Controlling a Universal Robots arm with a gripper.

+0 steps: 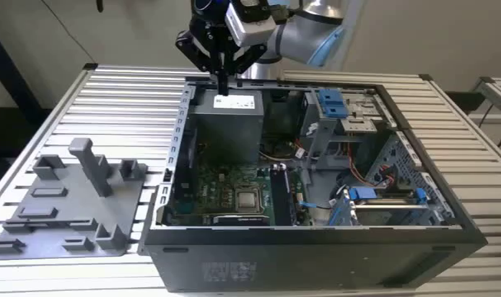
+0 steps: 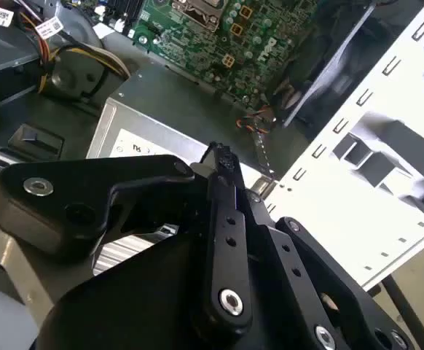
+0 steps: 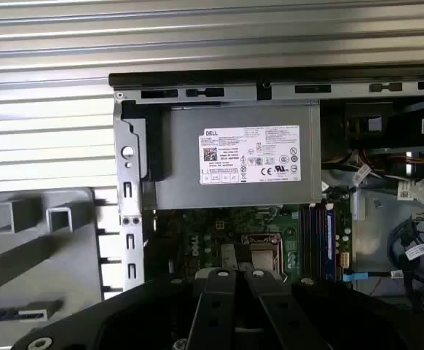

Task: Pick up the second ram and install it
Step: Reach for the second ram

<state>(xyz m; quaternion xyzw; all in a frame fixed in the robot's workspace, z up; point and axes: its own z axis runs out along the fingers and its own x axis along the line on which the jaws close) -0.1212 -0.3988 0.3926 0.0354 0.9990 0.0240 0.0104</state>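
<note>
My gripper hangs above the far end of the open computer case, over the grey power supply. Its black fingers are shut, tips pressed together, with nothing between them in both wrist views. The green board lies on the case floor with its row of long dark slots. I cannot tell the second ram apart from those slots. The gripper is well above the board and touches nothing.
A grey plastic fixture with upright posts lies on the slatted table at the exterior view's left of the case. Inside the case are blue drive brackets, cable bundles and the processor socket.
</note>
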